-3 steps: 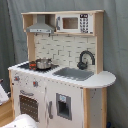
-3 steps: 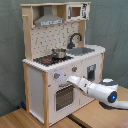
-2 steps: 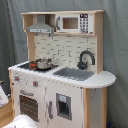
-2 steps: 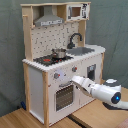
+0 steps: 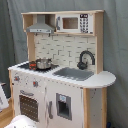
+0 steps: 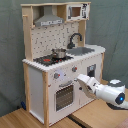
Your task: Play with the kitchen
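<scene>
So the kitchen (image 6: 62, 60) stands centre frame on the wooden surface (image 6: 95, 116), and the hand (image 6: 81, 80) is well short of the oven door (image 6: 65, 95), at its 3 o'clock. It's not clenched. Looks like the approach step; next it needs to catch the handle

No legible text.
Microwave (image 5: 74, 23) on the kitchen (image 5: 60, 75) has a keypad panel w/ small marks, too blurry to read in both exterior views; knobs (image 6: 56, 76) show no readable nos. or labels.
</scene>
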Tool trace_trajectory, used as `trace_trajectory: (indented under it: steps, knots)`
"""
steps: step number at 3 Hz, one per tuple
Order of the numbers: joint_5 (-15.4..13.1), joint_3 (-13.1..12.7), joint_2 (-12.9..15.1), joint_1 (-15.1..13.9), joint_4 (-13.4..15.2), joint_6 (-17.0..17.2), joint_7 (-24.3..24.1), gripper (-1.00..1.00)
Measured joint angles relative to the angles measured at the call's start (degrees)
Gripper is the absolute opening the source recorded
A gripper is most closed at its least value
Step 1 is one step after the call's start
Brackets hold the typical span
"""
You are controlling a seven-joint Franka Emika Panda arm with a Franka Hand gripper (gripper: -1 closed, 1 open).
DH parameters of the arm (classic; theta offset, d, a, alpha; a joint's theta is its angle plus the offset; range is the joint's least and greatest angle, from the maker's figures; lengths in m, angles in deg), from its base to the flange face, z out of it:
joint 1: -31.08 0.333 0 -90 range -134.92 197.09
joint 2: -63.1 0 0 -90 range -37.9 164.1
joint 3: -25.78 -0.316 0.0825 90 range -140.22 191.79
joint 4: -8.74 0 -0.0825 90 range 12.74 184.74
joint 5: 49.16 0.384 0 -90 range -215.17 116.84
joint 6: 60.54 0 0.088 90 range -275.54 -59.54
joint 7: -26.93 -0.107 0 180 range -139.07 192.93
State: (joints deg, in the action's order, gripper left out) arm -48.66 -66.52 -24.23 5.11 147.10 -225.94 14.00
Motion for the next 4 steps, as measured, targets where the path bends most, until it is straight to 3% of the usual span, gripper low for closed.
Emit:
trace_trajectory:
  steps: [2,4]
  knots:
    - [0.00,-1.26,-0.01,0.21,5.04,-3.37,-11.09,1.00]
    - [0.00,-2.16,-0.14,-1.38,6.42,-5.37,-22.33,1.00]
